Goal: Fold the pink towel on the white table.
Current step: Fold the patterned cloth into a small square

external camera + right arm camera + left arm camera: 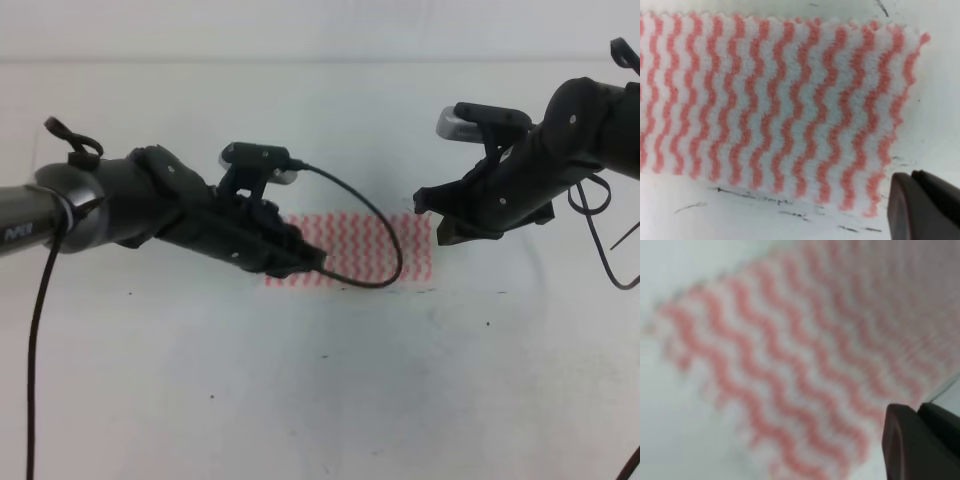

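White speckled worktop (300, 400), scuffed; one pink towel (375, 245) at centre frame, two end effectors, left (312, 262) and right (428, 205); opening of either impossible to tell.

The exterior high view looked down from the front onto the white desk (320, 400), both arms reaching inward. Each wrist camera pointed down, very close to the pink towel (385, 245), the left one blurred. All three views shared that striped towel (790, 365) (775, 100).
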